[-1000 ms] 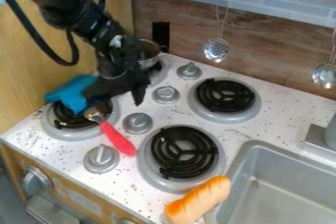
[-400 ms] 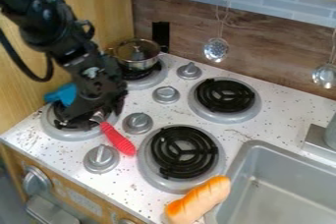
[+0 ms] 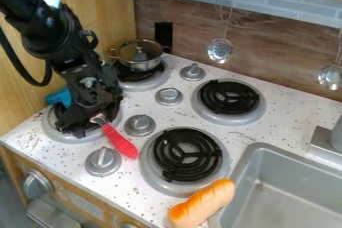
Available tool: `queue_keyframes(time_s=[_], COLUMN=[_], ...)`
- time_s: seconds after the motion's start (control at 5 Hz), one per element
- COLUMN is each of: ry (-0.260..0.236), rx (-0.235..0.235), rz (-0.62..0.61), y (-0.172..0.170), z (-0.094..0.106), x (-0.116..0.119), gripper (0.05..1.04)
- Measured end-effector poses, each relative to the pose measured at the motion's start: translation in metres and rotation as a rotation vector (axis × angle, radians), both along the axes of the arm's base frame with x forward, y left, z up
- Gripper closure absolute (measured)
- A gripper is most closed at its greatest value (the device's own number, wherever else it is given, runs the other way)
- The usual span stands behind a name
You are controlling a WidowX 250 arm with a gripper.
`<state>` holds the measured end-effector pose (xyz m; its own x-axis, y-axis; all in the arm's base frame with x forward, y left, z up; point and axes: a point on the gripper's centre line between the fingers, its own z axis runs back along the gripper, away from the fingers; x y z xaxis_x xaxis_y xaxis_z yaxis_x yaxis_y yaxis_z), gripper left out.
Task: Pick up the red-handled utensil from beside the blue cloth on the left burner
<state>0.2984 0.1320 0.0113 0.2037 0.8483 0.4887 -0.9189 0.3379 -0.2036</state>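
Low over the front left burner [image 3: 51, 125] hangs the black gripper [image 3: 83, 122], right beside the metal end of a utensil with a red handle [image 3: 120, 142]. The handle slants down to the right, between two grey knobs. Behind the gripper, a blue cloth-like thing [image 3: 58, 97] lies at the burner's back edge, partly hidden by the arm. A metal pot with a glass lid [image 3: 138, 54] stands on the back left burner.
Two more burners, the back right [image 3: 229, 97] and the front right [image 3: 188, 155], lie to the right. Grey knobs [image 3: 103, 161] rise between the burners. A bread roll [image 3: 202, 204] rests by the sink [image 3: 287, 187]. Ladles [image 3: 220, 50] hang at the back wall.
The gripper has moved left and lower, down to the burner beside the utensil. The pot at the back has come out from behind the arm, and the arm now covers more of the blue thing.
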Motion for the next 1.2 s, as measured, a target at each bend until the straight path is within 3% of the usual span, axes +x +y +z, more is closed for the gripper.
queue_keyframes(time_s=[0.4, 0.6, 1.0, 1.2], ry=[0.041, 0.061, 0.044, 0.047], rx=[-0.022, -0.027, -0.033, -0.041], rz=[0.019, 0.018, 0.034, 0.038], y=[-0.001, -0.007, -0.010, -0.010], z=[-0.017, -0.023, -0.022, -0.022], x=[0.004, 0.010, 0.017, 0.016], gripper=[0.082, 0.141, 0.678, 0.750])
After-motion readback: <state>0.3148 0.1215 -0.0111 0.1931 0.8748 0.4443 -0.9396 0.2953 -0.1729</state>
